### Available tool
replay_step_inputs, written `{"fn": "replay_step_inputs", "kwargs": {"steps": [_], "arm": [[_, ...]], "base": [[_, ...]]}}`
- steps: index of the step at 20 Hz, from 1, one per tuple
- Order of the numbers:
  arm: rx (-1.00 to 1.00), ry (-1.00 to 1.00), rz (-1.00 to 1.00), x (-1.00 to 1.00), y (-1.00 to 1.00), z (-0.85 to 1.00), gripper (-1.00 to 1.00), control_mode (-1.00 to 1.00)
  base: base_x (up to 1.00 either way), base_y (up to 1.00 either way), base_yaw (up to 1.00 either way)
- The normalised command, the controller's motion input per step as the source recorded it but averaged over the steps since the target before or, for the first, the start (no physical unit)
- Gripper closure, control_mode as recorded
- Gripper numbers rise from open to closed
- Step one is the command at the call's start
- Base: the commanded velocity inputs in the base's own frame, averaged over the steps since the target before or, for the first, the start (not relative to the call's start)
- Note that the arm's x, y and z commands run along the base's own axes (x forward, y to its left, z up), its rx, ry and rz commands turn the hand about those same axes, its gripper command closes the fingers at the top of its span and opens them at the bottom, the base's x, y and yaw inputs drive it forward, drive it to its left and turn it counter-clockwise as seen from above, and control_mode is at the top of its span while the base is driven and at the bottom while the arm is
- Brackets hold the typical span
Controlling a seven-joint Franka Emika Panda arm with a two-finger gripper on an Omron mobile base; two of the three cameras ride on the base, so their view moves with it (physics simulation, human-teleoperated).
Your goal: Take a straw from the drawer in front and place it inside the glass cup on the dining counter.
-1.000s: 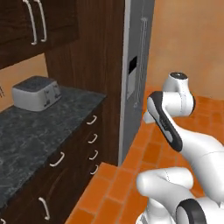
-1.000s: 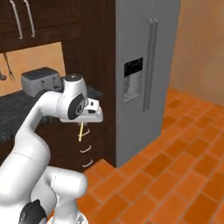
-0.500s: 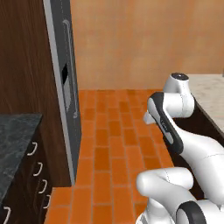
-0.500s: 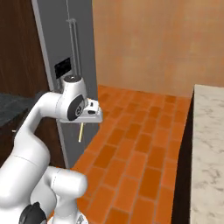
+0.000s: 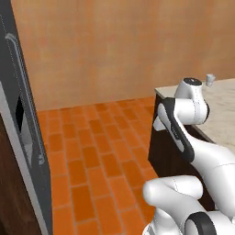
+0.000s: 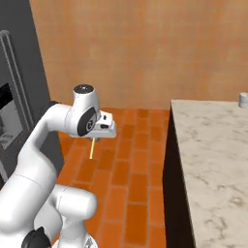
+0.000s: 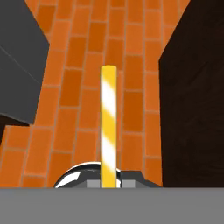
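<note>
My gripper (image 6: 93, 139) is shut on the straw (image 6: 91, 148), which hangs straight down from it over the orange brick floor. In the hand view the straw (image 7: 108, 122) is a yellow-and-white striped stick running up from the jaws. The glass cup (image 5: 210, 79) stands far off on the dining counter (image 5: 222, 108), a beige marble top on a dark base. From the right base view the glass cup (image 6: 243, 99) sits at the counter's far right edge, well beyond the gripper. The drawer is out of view.
A grey fridge (image 5: 25, 137) with a long vertical handle stands on the left, and the fridge (image 6: 17, 92) is close behind my arm. Brick floor (image 6: 131, 164) lies between it and the dining counter's dark side (image 7: 192, 87). An orange wall closes the back.
The whole picture has swung as the base turned: the black counter and dark cabinets have left view, and the marble counter has come in at the right. The straw stays gripped.
</note>
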Motion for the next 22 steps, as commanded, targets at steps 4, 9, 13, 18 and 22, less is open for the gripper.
{"fn": "replay_step_inputs", "kwargs": {"steps": [4,9,13,18,22], "arm": [[0.0,0.0,0.0,0.0,0.0,0.0,1.0,1.0],[0.0,0.0,0.0,0.0,0.0,0.0,1.0,1.0],[0.0,0.0,0.0,0.0,0.0,0.0,1.0,1.0],[0.0,0.0,0.0,0.0,0.0,0.0,1.0,1.0],[0.0,0.0,0.0,0.0,0.0,0.0,1.0,1.0]], "base": [[1.0,0.18,-0.37],[1.0,0.23,-0.36],[1.0,0.25,-0.36],[1.0,0.35,-0.39],[1.0,0.37,-0.4]]}}
